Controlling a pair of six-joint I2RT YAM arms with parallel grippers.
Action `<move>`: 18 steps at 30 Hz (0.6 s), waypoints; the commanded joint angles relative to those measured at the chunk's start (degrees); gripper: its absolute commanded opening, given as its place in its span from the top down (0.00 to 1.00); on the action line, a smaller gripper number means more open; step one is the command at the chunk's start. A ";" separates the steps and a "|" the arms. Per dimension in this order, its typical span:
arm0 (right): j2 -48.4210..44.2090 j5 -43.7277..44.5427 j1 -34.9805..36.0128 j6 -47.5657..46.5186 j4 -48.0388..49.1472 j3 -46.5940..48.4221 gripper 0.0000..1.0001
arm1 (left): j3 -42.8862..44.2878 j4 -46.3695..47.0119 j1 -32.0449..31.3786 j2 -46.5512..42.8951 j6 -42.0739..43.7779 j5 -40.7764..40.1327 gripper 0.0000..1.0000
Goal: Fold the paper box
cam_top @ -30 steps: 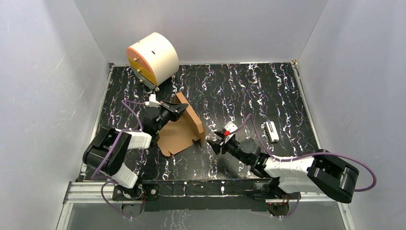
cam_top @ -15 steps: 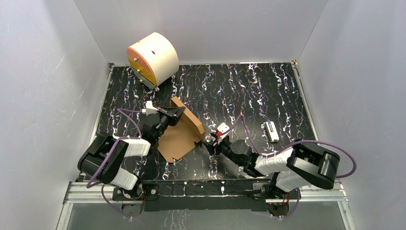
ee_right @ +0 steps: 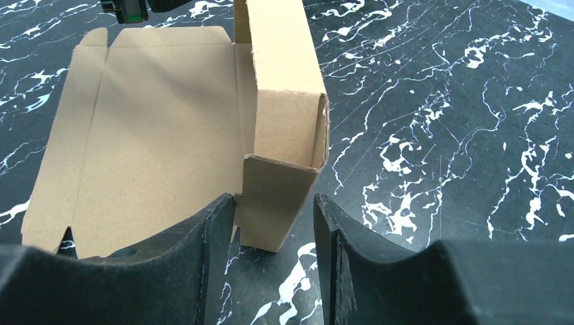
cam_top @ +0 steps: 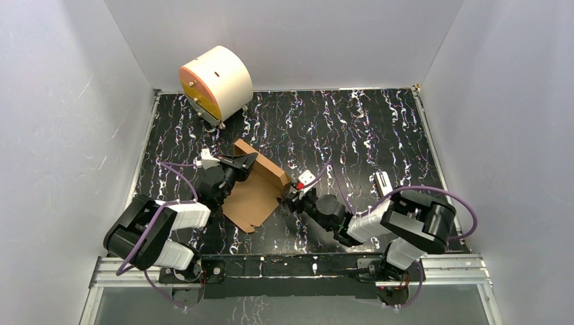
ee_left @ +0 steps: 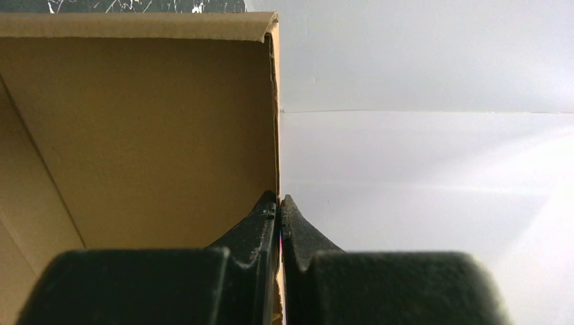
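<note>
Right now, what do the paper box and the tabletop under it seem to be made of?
The paper box: plain brown cardboard, matte; speckled fibrous face, crisp creases, raw cut edges. The tabletop: smooth black surface with white marble-like veining, faint sheen; perhaps printed laminate or a mat, I cannot tell which.

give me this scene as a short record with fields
paper box: partly folded, base panel lying open, one long wall upright
left jaws: shut on a cardboard edge at the box's far end
right jaws: open, either side of the end flap at the wall's near end
table: black, marbled
elsewhere: cream cylinder with orange face back left; small white-and-black bar right
</note>
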 commanded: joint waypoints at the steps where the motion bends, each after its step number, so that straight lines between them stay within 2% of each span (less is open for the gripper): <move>1: 3.47 2.89 0.01 -3.95 8.92 2.67 0.46 | -1.44 1.09 -1.26 -2.78 -0.14 -1.49 0.99; 6: 5.72 1.75 -0.59 -4.65 9.90 4.87 0.50 | -2.60 1.23 -2.44 -3.98 -0.58 -3.00 0.99; 13: 6.80 3.18 -2.32 -6.40 9.26 8.57 0.50 | -4.39 1.17 -4.61 -7.06 -0.53 -5.70 0.99; 18: 8.32 0.96 -3.66 -7.68 10.41 10.26 0.50 | -5.49 1.18 -6.22 -7.76 -0.74 -7.61 0.99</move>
